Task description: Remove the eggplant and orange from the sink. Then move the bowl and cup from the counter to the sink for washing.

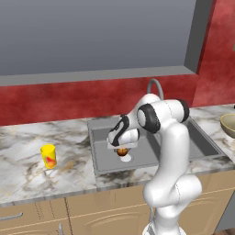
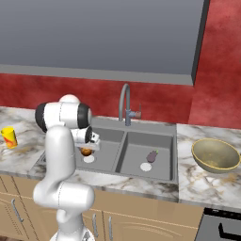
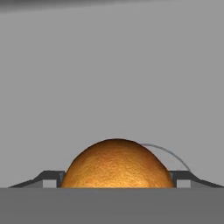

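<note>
Location: in the left basin of the sink (image 2: 175,141), the gripper (image 1: 122,148) is lowered over the orange (image 3: 117,164), which sits beside the white drain (image 1: 126,158).
Gripper state: the jaws are set wide, one on each side of the orange in the hand view; whether the pads touch the skin cannot be told, so no firm hold is claimed.
Step in hand: the grasp on the orange is judged to be under way, the first removal from the sink.
Method note: the jaws should be centred on the widest part of the ball before closing, since a round fruit is likely to roll or squirt out if pinched high.
Lift note: a straight rise is advised, clear of the basin wall and the tap (image 2: 125,101).
Eggplant (image 2: 152,156): seen lying in the right basin, not yet removed.
Cup (image 1: 48,156): upright on the bench left of the sink.
Bowl (image 2: 216,154): on the bench right of the sink.
</note>
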You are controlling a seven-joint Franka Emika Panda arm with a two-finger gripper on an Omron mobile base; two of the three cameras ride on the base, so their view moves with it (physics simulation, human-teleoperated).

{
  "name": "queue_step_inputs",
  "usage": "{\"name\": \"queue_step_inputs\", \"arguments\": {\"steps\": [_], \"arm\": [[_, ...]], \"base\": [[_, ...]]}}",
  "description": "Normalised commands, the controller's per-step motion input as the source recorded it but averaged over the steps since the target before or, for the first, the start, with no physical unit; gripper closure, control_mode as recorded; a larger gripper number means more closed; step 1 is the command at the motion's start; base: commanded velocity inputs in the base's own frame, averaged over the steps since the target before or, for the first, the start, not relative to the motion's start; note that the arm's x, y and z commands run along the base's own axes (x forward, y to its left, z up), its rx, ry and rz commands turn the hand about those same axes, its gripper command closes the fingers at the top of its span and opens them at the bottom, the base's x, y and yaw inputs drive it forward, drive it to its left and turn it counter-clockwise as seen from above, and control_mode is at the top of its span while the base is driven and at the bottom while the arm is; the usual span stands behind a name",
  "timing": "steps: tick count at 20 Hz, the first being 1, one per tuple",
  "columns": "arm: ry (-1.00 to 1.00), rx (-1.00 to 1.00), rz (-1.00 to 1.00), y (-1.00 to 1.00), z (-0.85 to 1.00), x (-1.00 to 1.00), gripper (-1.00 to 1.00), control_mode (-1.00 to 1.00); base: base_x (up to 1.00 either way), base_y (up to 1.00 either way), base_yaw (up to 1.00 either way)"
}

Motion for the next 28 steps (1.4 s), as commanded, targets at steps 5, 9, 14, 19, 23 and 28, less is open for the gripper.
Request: {"name": "queue_step_inputs", "arguments": {"steps": [5, 9, 14, 19, 23, 28], "arm": [[-0.03, 0.00, -0.03, 0.00, 0.12, -0.20, 1.00, -1.00], [-0.01, -0.01, 0.00, 0.00, 0.16, -0.23, 1.00, -1.00], [0.00, -0.05, 0.00, 0.00, 0.21, -0.14, 1.00, -1.00], [-0.01, -0.05, 0.00, 0.03, 0.28, -0.10, 1.00, -1.00], [0.00, -0.03, 0.00, 0.08, 0.33, -0.03, 1.00, -1.00], [0.00, -0.01, 0.00, 0.08, 0.33, -0.05, 1.00, -1.00]], "base": [[0.00, 0.00, 0.00], [0.00, 0.00, 0.00], [0.00, 0.00, 0.00], [0.00, 0.00, 0.00], [0.00, 0.00, 0.00], [0.00, 0.00, 0.00]]}}
